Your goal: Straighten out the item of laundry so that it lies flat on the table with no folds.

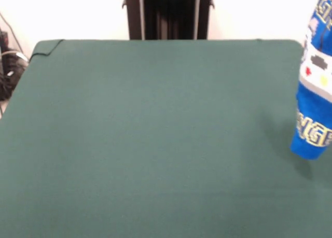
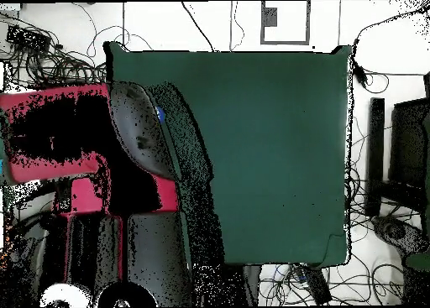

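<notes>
Table check: large dark green felt-covered table (image 1: 155,144) lies bare except by its right edge in front view. Bright blue printed sock hangs there, long axis vertical, lower end just above felt. Gripper of red-black arm (image 2: 84,145) is closed.

Setting: robotics lab or test room
Work surface: large desk (image 1: 155,134) covered in dark green felt-like cloth
Machinery: red and black robot arm (image 2: 92,154) reaching over one side of the desk; black pedestal column (image 1: 168,14) behind it
Cabling: loose tangled cables (image 2: 50,49) on a pale floor round the desk
Walls: plain white wall (image 1: 78,12)
</notes>
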